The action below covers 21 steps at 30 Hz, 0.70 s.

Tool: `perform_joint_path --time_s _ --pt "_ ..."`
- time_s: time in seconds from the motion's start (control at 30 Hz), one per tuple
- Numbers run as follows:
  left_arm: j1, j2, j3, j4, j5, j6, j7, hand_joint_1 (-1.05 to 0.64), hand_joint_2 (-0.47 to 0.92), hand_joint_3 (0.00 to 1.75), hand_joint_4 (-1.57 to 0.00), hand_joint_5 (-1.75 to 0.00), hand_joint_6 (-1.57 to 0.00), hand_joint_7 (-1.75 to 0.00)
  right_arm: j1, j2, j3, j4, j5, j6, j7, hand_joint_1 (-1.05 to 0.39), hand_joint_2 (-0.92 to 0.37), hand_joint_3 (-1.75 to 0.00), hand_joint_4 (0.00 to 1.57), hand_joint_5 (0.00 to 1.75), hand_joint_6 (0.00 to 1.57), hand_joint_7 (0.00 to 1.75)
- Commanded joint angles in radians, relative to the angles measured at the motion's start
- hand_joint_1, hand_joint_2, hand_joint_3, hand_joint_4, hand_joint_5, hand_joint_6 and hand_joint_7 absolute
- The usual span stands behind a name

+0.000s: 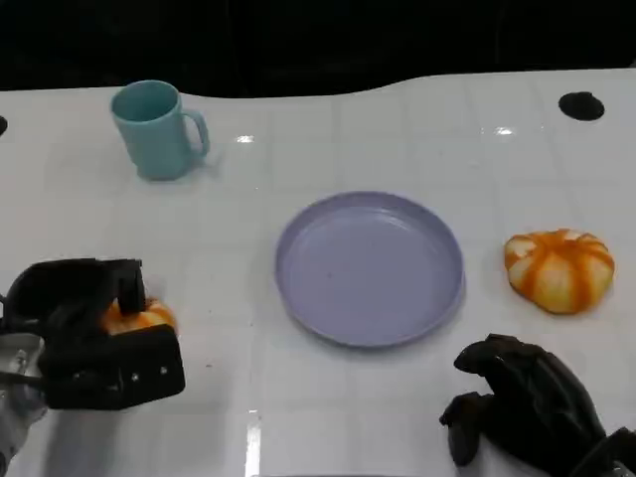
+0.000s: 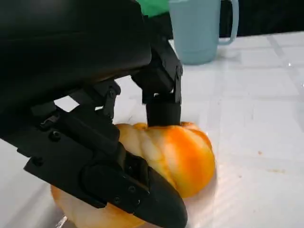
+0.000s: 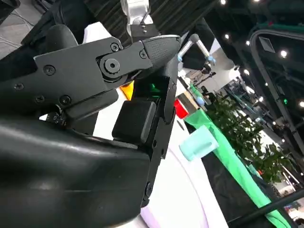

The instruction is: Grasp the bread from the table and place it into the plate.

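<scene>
An orange-and-white striped bread [image 1: 139, 318] lies on the white table at the front left, and my left hand [image 1: 94, 333] grips it. In the left wrist view the fingers [image 2: 164, 107] wrap over the bread [image 2: 180, 156], which still touches the tabletop. A lilac plate [image 1: 370, 268] sits in the middle of the table with nothing on it. A second, larger striped bread [image 1: 558, 268] lies just right of the plate. My right hand [image 1: 527, 402] rests at the front right with its fingers curled in on nothing, as the right wrist view shows [image 3: 104, 95].
A teal mug [image 1: 154, 129] stands at the back left, behind my left hand [image 2: 197, 28]. A round black hole [image 1: 581, 104] marks the table's far right corner. The table's far edge curves along a dark background.
</scene>
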State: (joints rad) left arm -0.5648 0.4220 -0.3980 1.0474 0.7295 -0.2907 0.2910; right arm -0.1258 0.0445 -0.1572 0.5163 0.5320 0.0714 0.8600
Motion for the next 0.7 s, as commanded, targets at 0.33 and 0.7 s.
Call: perform_joint_path --time_s 0.33,0.7 --pt "0.037 -0.039 -0.069 0.225 -0.016 -0.108 0.204 -1.05 -0.04 1.72 -1.57 -1.75 -1.57 -1.75 0.002 -0.010 -0.007 -0.003 0.004 -0.003 0.012 -0.71 -0.92 -0.01 1.53 0.77 1.57 0.32" --pt "0.047 -0.055 0.005 0.202 -0.145 -0.243 0.198 -1.05 0.08 1.75 -1.57 -1.75 -1.57 -1.75 0.003 -0.014 -0.007 -0.004 0.001 -0.004 0.012 -0.72 -0.92 -0.01 1.53 0.77 1.57 0.34"
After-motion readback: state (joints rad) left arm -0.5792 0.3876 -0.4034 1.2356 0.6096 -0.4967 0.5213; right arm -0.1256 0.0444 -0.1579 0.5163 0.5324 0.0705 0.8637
